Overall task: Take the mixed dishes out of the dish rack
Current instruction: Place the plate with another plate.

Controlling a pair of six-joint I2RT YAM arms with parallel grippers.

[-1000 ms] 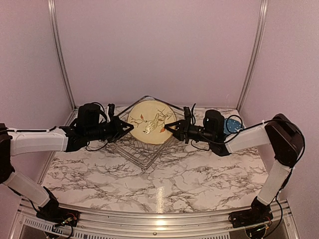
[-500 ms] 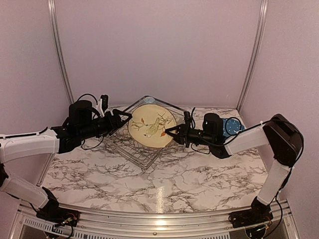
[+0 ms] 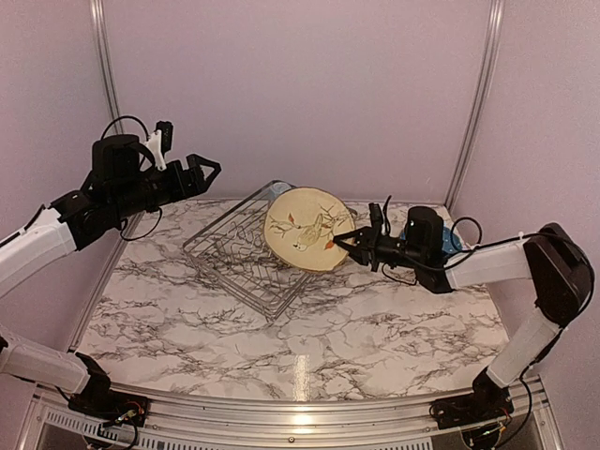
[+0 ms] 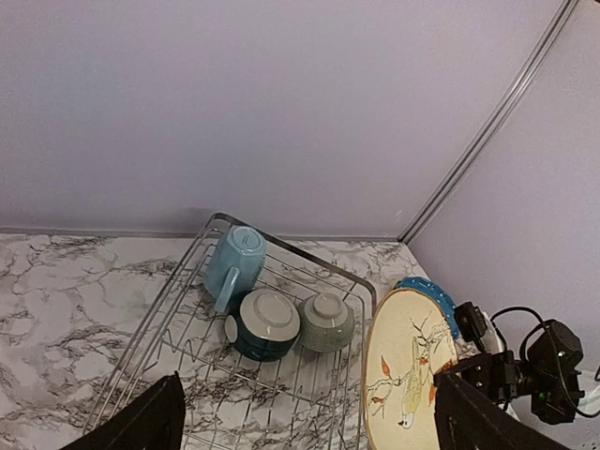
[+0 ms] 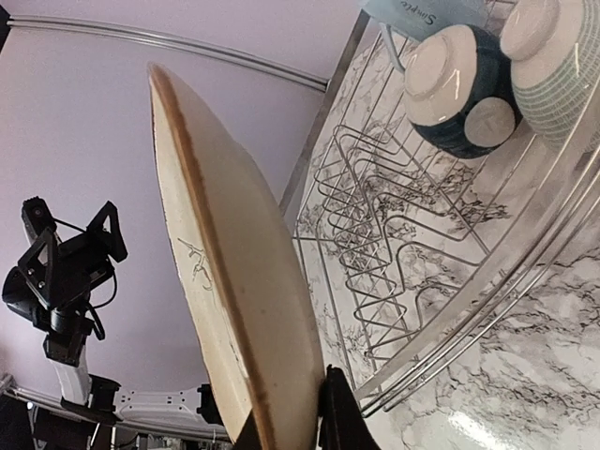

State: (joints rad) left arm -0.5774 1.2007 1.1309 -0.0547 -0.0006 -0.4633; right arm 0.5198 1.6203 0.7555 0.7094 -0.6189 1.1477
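Your right pincer (image 3: 343, 242) is clamping the cream plate (image 3: 305, 228) by its right rim. The plate is standing on edge at the right corner of the rack (image 3: 239, 253), over the surface (image 3: 356, 328). Your left pincer (image 3: 206, 172) is hanging high to the left, jaws apart and empty, so the right arm is the nearer one.

The left wrist is showing one mug (image 4: 236, 262) and two bowls in the rack, a teal bowl (image 4: 262, 323) and a green bowl (image 4: 326, 322). One blue plate (image 4: 427, 289) is sitting just behind the cream one.

The right wrist is showing the cream plate edge-on, running upward from the fingers. The set-down is probably lying to the right.
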